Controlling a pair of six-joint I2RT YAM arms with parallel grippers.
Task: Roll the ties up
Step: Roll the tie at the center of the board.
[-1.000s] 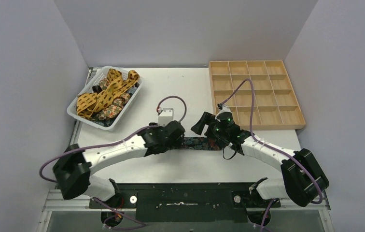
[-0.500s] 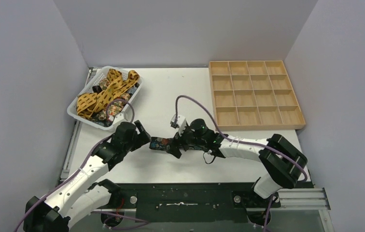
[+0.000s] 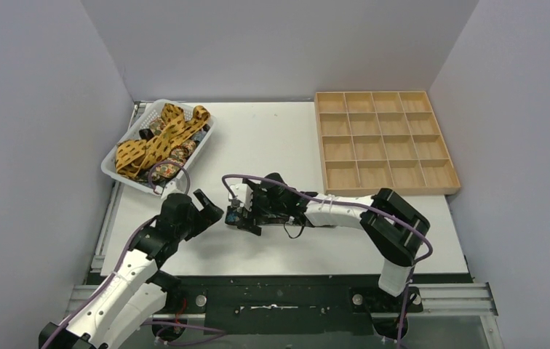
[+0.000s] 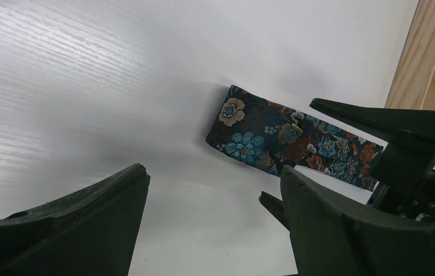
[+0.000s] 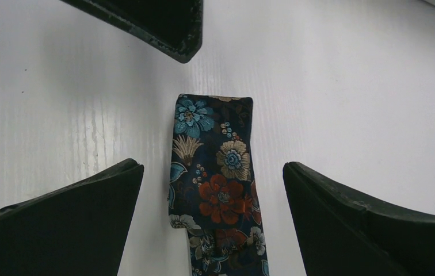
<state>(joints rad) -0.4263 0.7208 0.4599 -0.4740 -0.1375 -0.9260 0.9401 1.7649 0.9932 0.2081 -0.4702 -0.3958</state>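
A dark navy floral tie point(image 5: 218, 172) lies flat on the white table with its end folded over; it also shows in the left wrist view point(image 4: 284, 144) and, mostly hidden under the right gripper, in the top view point(image 3: 236, 216). My right gripper point(image 5: 212, 169) is open, its jaws on either side of the tie without touching it; in the top view it point(image 3: 249, 213) sits left of centre. My left gripper point(image 4: 215, 190) is open and empty, just left of the tie's folded end point(image 3: 205, 206). More ties, mustard-yellow point(image 3: 157, 138) and floral, lie in a basket.
A white basket point(image 3: 123, 174) stands at the back left. A wooden tray with compartments point(image 3: 385, 142) stands at the back right. Purple cables run along both arms. One left finger point(image 5: 163, 23) shows at the top of the right wrist view.
My right gripper has moved left across the table and now straddles the tie. My left gripper has drawn back to the left. The tie still lies about where it was.
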